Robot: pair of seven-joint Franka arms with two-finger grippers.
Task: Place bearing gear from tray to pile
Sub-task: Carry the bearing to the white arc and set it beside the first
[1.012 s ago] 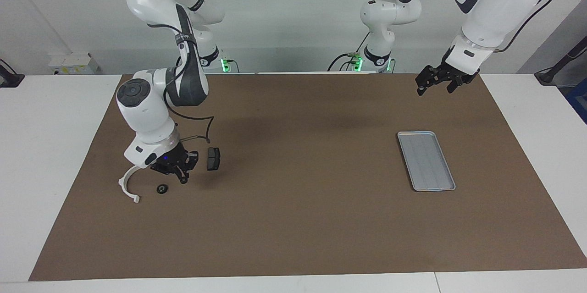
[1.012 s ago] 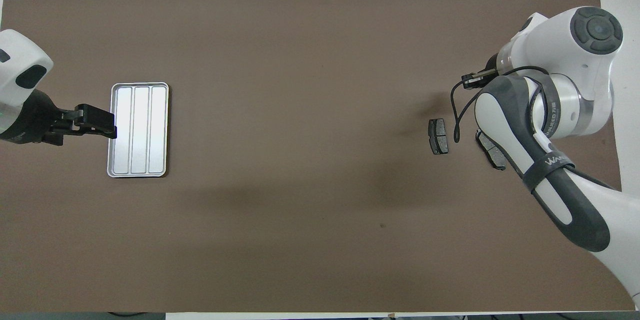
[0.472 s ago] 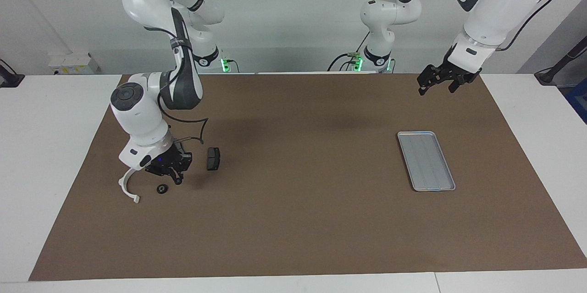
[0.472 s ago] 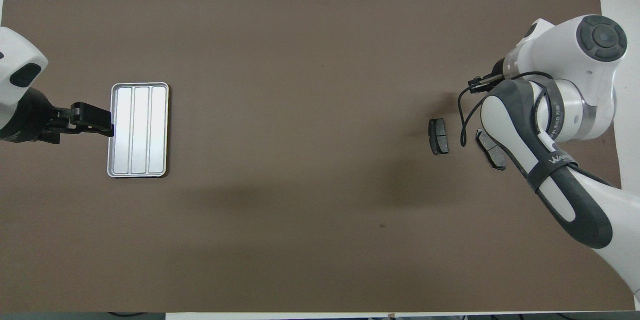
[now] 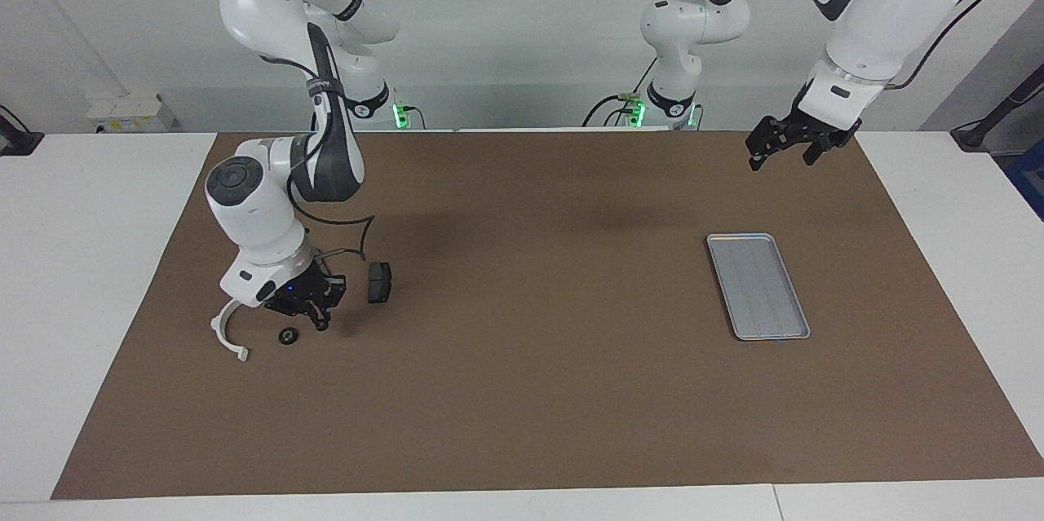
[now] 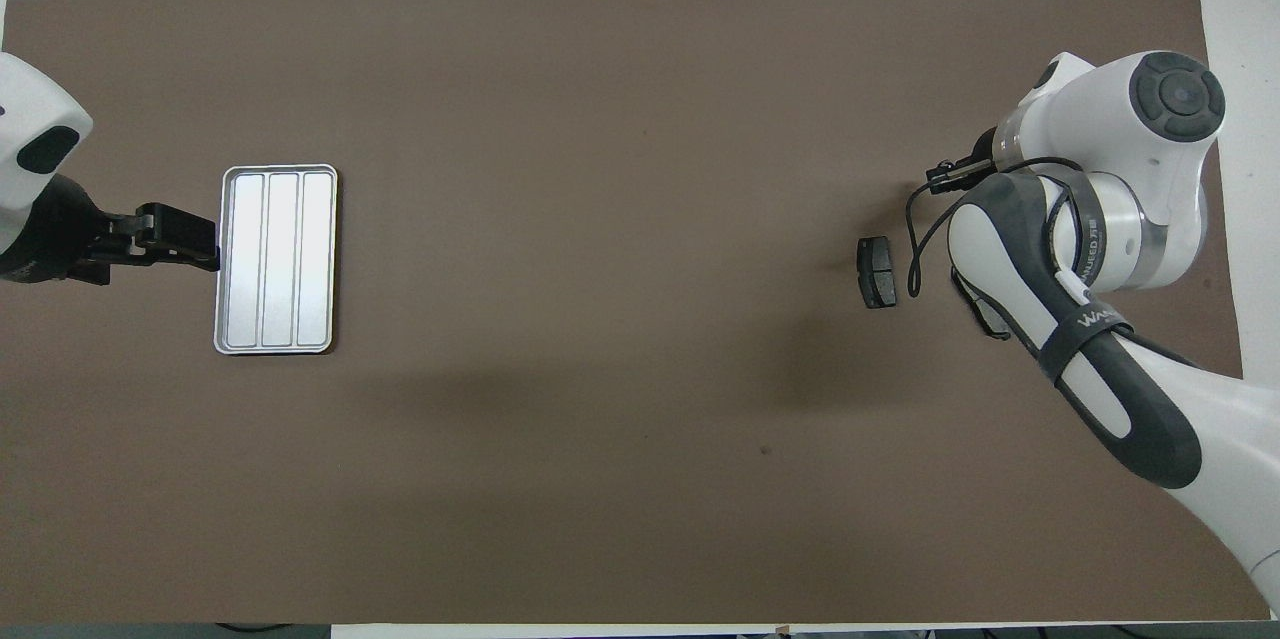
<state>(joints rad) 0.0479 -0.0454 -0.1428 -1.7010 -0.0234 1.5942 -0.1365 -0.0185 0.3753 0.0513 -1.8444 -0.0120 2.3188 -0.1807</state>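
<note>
Lower left of facing view: right gripper (image 5: pixel 314 319), fingertips closed on a small part, beside bearing gear (image 5: pixel 288 335); upper right: left gripper (image 5: pixel 781 147), spread wide, empty; tray (image 5: pixel 758 285) bare

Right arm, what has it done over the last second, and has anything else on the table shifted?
The right pincer has drifted a little toward the white bracket and back, ending lower above the mat beside the bearing gear; shut, holding a small part. The left pincer edged slightly away from the tray, open. The gear, bracket, brake pad and empty tray stayed put.
</note>
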